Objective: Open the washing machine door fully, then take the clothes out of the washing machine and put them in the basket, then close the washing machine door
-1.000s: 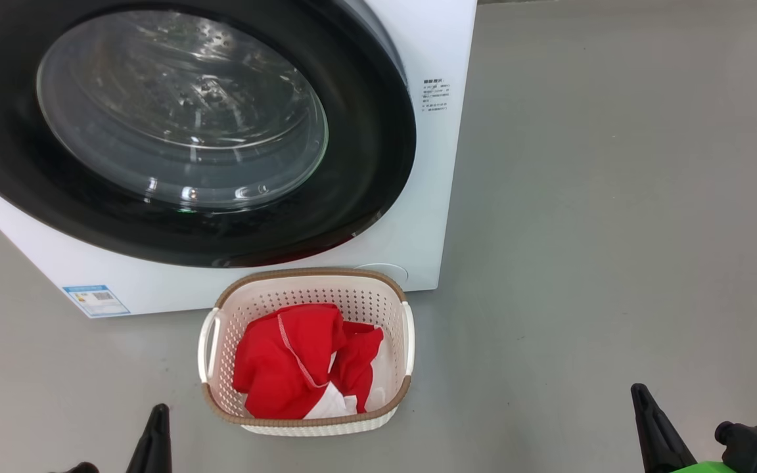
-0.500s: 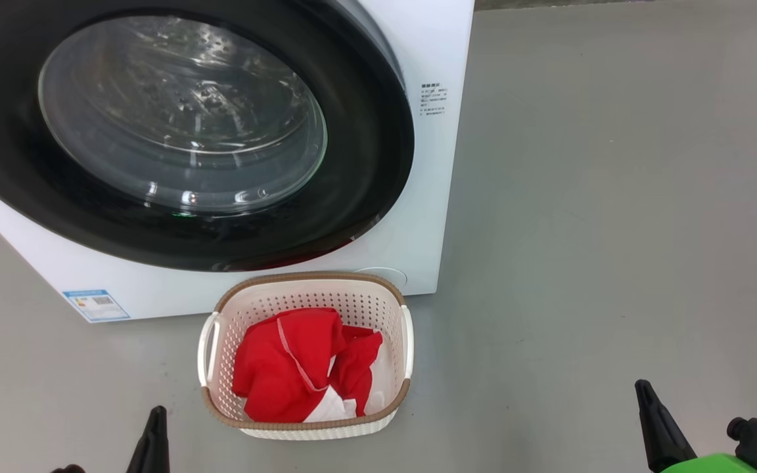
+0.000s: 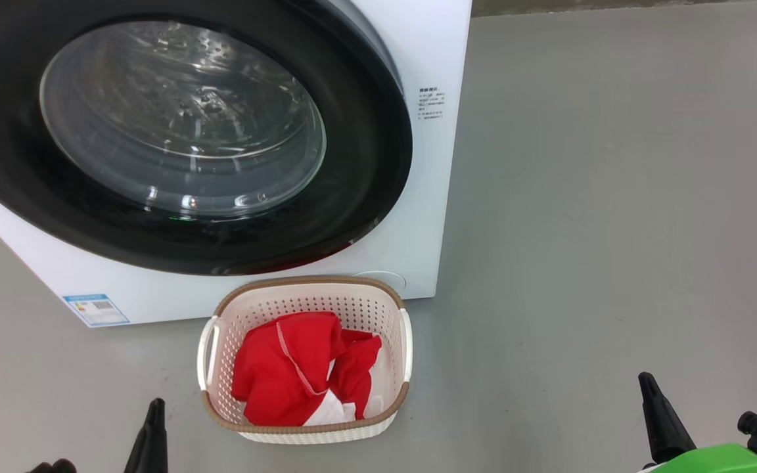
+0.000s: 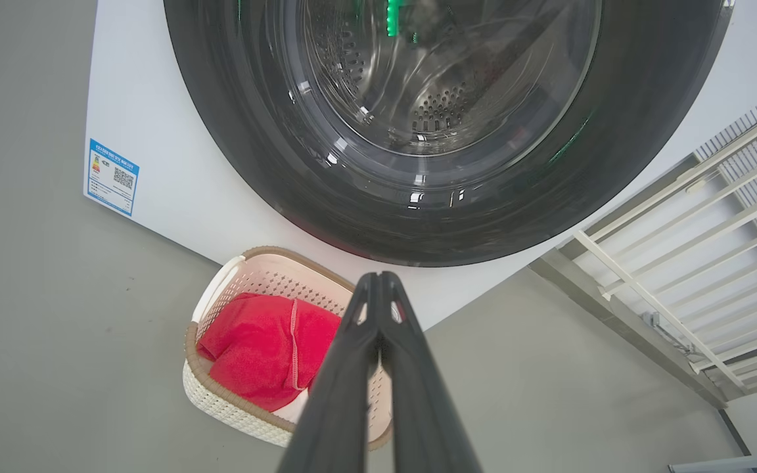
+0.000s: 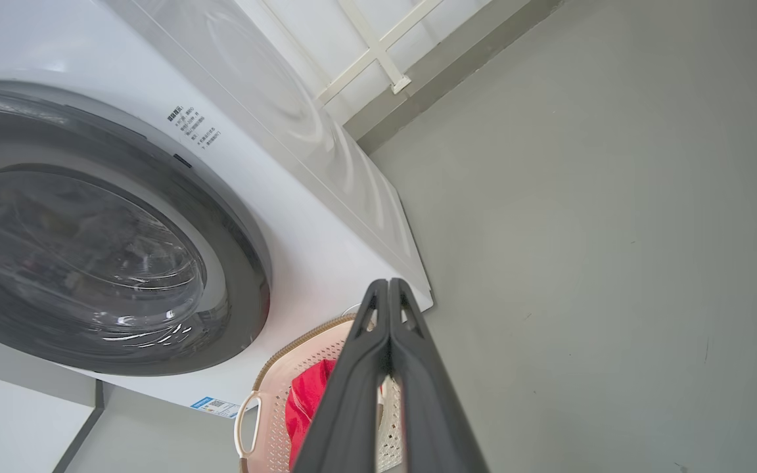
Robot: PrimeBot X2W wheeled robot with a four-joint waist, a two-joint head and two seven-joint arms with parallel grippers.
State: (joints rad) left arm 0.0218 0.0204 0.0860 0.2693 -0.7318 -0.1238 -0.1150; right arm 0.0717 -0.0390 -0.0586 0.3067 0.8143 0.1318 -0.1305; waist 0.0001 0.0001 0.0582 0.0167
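You see the washing machine door (image 3: 365, 164), round with a glossy black rim and bulging clear glass, at the upper left of the head view. It lies flat on the smooth white washing machine (image 3: 431, 52). Just below, at lower centre, the perforated cream basket (image 3: 306, 284) with a brown woven-look rim holds the crumpled red and white clothes (image 3: 286, 374). Your left gripper (image 3: 154, 403), bottom left, and right gripper (image 3: 644, 378), bottom right, have their dark fingers pressed together, holding nothing.

The black-rimmed glass door (image 3: 365, 164) is closed on the white washer (image 3: 428, 39); red-and-white clothes (image 3: 280, 374) lie bunched in the cream basket (image 3: 306, 430) before it.
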